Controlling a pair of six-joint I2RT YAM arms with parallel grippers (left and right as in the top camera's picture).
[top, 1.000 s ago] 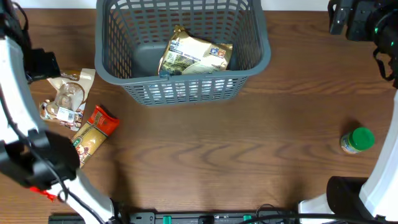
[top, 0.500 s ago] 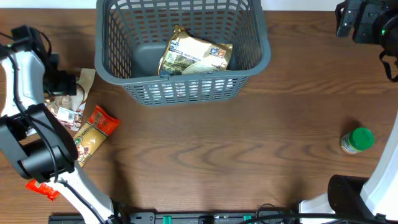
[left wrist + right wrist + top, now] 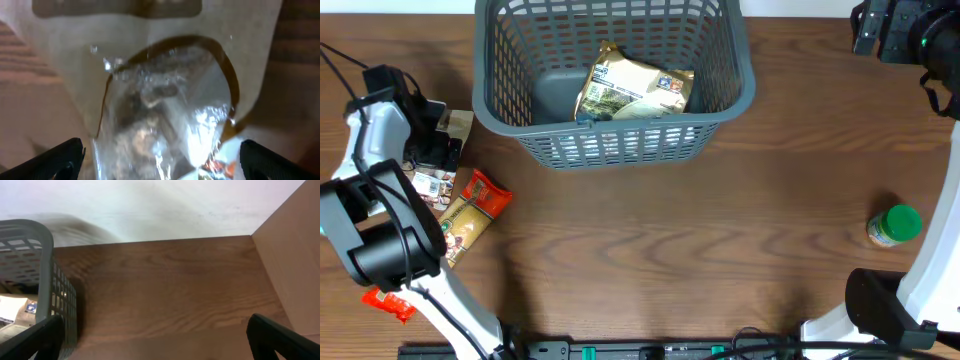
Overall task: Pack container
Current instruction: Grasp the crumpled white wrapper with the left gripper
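Note:
The grey-blue slotted container [image 3: 740, 85] stands at the back centre and holds a gold snack packet [image 3: 635, 85]. A beige packet with a clear window [image 3: 456, 123] lies left of it, mostly hidden under my left gripper [image 3: 432, 142]. In the left wrist view the packet [image 3: 165, 105] fills the frame, and the open left gripper [image 3: 160, 162] has a finger on either side of it, close above it. An orange and tan packet [image 3: 472, 208] lies just in front. My right gripper [image 3: 890, 28] is open and empty at the back right, and in its own view [image 3: 160, 345] it hangs above bare table.
A green-lidded jar [image 3: 894, 225] stands upright at the right edge. The container's corner [image 3: 35, 240] shows at the left of the right wrist view. A light wooden wall [image 3: 290, 245] borders the table's right side.
My left gripper has moved right and down onto the beige window packet, which it now mostly covers. The right arm shifted slightly.

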